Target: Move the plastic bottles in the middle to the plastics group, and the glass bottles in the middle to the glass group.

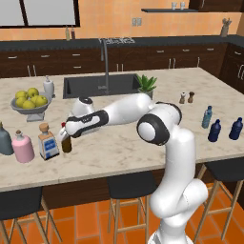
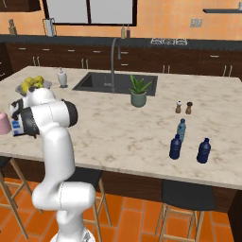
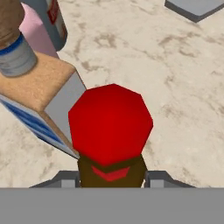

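My gripper (image 1: pixel 65 132) is shut on the slim dark-brown glass bottle (image 1: pixel 66 144) just below its red cap (image 3: pixel 110 124). In the hand view the grey fingertips (image 3: pixel 65 178) press on both sides of the neck. The bottle is upright, close to the right of the square clear bottle (image 1: pixel 48 142) with the cork top (image 3: pixel 39 83). The pink bottle (image 1: pixel 23 147) and the grey-blue bottle (image 1: pixel 5 139) of the glass group stand further left. At the far right, the dark navy plastic bottle (image 1: pixel 214 131) stands with the teal bottle (image 1: pixel 207 117) and the brighter blue bottle (image 1: pixel 236 128).
A grey bowl of yellow-green fruit (image 1: pixel 31 102) and a white bottle (image 1: pixel 48 87) stand behind the glass group. The sink (image 1: pixel 102 86) with its tall tap, a potted plant (image 1: pixel 146 85) and two small shakers (image 1: pixel 186 97) lie further back. Stools stand under the counter's front edge (image 1: pixel 95 178).
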Robot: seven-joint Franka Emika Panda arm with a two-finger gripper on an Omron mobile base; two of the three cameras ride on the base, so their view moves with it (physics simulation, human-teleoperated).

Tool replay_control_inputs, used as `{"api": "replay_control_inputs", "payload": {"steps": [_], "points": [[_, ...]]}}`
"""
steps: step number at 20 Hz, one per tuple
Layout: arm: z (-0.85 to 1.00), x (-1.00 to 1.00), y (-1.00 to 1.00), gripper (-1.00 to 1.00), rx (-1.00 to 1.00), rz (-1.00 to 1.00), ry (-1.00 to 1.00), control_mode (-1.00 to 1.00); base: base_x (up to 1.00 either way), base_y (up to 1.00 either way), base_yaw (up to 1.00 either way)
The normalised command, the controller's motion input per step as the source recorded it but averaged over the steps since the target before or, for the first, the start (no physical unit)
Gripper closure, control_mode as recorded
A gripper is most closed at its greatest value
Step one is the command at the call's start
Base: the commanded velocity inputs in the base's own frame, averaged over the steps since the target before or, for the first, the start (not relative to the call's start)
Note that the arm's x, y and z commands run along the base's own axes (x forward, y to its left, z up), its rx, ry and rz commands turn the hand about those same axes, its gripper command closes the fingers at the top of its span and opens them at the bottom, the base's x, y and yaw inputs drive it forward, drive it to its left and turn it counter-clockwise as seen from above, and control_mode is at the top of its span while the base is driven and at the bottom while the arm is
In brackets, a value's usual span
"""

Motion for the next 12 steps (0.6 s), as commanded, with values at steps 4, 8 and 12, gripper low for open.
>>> {"api": "replay_control_inputs", "payload": {"steps": [4, 8, 12], "points": [[-0.28, 0.00, 0.00, 1.00, 0.00, 0.00, -0.03, -1.00, 0.00, 0.00, 0.00], [-0.14, 0.00, 0.00, 1.00, 0.00, 0.00, -0.09, -1.00, 0.00, 0.00, 0.00], [0.00, 0.03, 0.00, 1.00, 0.00, 0.00, -0.12, -1.00, 0.00, 0.00, 0.00]]}}
